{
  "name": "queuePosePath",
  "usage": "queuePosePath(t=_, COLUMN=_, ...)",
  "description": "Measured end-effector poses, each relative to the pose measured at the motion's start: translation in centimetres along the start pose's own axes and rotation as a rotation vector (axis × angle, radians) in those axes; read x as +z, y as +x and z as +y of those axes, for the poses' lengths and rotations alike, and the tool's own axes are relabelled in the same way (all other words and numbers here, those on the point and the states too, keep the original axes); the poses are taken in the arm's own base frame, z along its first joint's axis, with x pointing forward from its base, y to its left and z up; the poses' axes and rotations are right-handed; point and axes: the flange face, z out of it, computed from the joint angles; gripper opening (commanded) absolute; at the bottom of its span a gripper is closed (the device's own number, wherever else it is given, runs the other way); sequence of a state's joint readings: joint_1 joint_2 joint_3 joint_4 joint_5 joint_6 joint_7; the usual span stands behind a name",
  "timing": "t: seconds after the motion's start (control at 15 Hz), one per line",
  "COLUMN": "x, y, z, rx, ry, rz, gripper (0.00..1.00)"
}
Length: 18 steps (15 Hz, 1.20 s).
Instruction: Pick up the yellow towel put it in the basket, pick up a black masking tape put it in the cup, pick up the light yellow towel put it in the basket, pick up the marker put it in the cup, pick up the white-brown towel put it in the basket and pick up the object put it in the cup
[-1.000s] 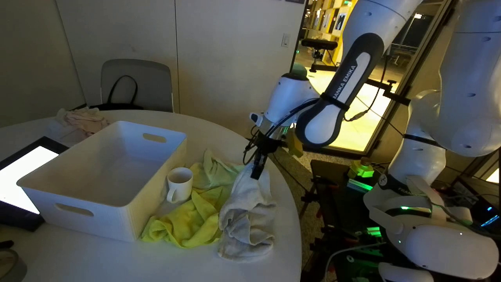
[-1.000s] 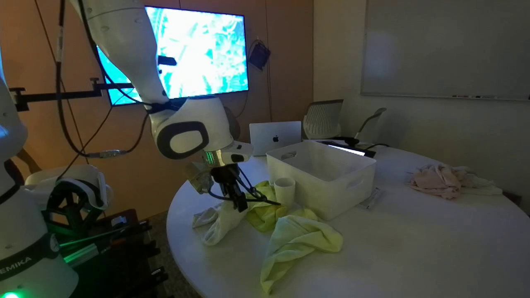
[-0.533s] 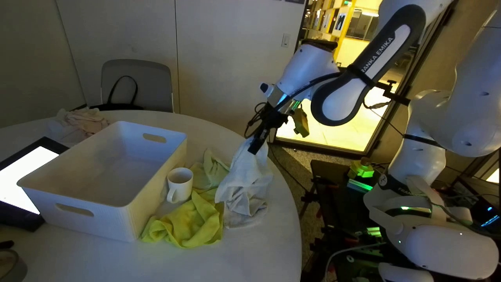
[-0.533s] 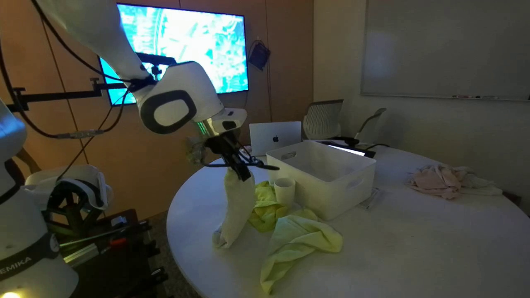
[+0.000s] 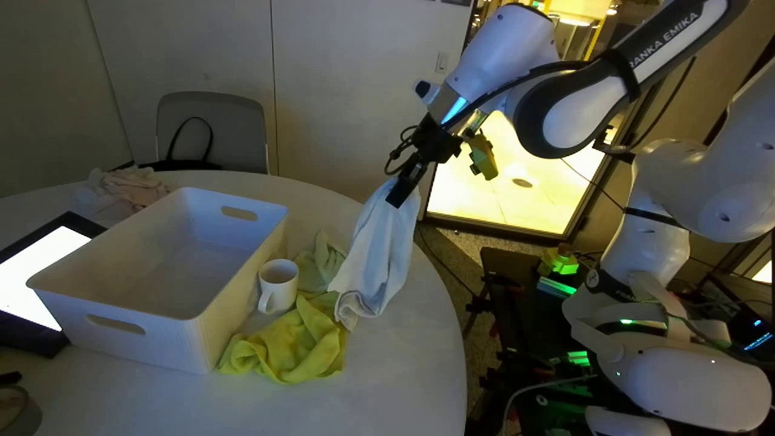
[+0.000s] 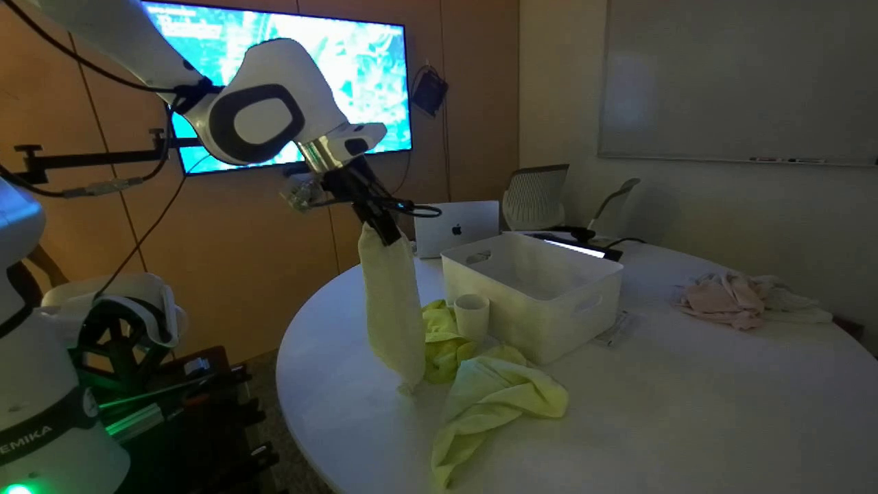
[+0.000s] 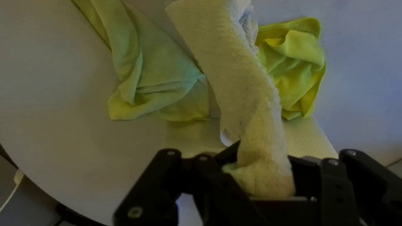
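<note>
Basket [image 5: 154, 342] and cup [image 5: 283, 295] upright on table [image 5: 396, 387], white-brown towel [image 5: 380, 254] up in gripper [image 5: 398, 197]

Containers: basket is the big white tub, hand slots in the ends, inner walls and floor visible in an exterior view. Cup stands just beside one long side of it, handle showing; can't tell if the two touch. Cup's inside is shaded, can't make out contents.

Gripper is pinching the white-brown towel near its top, cloth between the jaws. Towel hangs long below, outside the basket, on the cup's side. Low end is near the yellow towel [image 5: 287, 348]; can't tell if they touch.

Surface: yellow towel lies crumpled by the basket's corner and the cup. Light yellow towel [image 6: 504, 405] lies near both too, one end trailing away from the basket. Pink and white cloths [image 6: 727, 302] are heaped well apart from those. Lit screen [image 5: 36, 272] in a dark frame sits along the basket's other long side. Laptop [image 6: 456, 230] stands lid up beyond the basket in an exterior view. Dark round item [image 5: 30, 418] at the frame edge is cut off, can't identify it.

Room: grey chair [image 5: 233, 130], black bag [image 5: 187, 164] in front of its backrest. Wall display [image 6: 374, 82] is on. Whiteboard [image 6: 741, 82] hangs on the adjoining wall. Light is dim.
</note>
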<state>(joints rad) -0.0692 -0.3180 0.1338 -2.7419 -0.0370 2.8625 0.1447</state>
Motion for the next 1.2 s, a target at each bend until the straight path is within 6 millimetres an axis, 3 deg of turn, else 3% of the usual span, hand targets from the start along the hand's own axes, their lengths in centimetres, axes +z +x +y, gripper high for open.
queuePosePath(t=0.27, x=-3.0, y=-0.4, z=-1.5, rx=0.001, ry=-0.038, rz=-0.065, gripper=0.0)
queuePosePath(t=0.6, x=-5.9, y=-0.8, z=-1.8, rx=0.011, ry=-0.114, rz=-0.233, gripper=0.0)
queuePosePath(t=1.2, x=-10.3, y=1.8, z=-4.7, rx=-0.021, ry=-0.121, rz=-0.279, gripper=0.0)
